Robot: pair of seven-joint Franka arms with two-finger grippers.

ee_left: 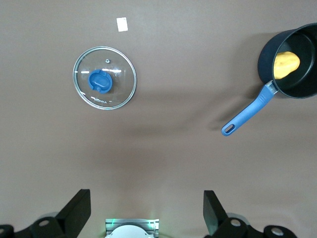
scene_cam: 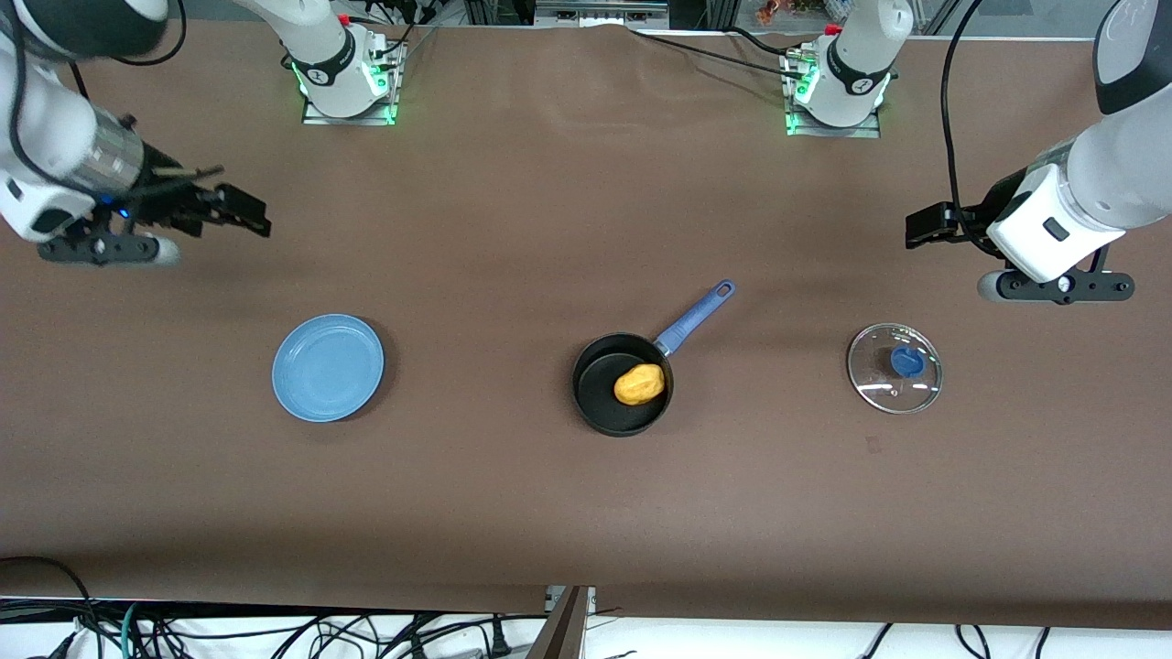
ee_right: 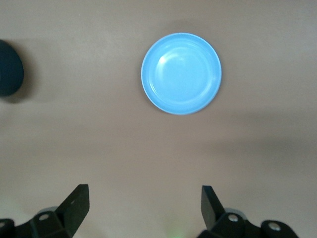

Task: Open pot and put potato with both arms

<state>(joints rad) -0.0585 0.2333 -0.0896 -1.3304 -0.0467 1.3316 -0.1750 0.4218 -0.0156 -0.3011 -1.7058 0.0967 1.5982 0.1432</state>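
Note:
The black pot point(scene_cam: 600, 403) with its long blue handle point(scene_cam: 694, 318) stands uncovered near the table's middle. The yellow-orange potato point(scene_cam: 638, 383) lies inside it. The glass lid point(scene_cam: 895, 368) with its blue knob lies flat on the table toward the left arm's end. In the left wrist view the lid point(ee_left: 104, 77), pot point(ee_left: 297, 82) and potato point(ee_left: 286, 65) all show. My left gripper point(scene_cam: 925, 227) is open and empty, up in the air above the table's left-arm end. My right gripper point(scene_cam: 240, 210) is open and empty, up over the right arm's end. The left gripper point(ee_left: 147, 208) and right gripper point(ee_right: 145, 206) show wide-apart fingers.
A flat light-blue plate point(scene_cam: 328, 367) sits empty toward the right arm's end; it also shows in the right wrist view point(ee_right: 181, 73). A small white tag point(ee_left: 122, 24) lies on the brown cloth near the lid. The arm bases point(scene_cam: 343, 78) stand along the table's edge farthest from the front camera.

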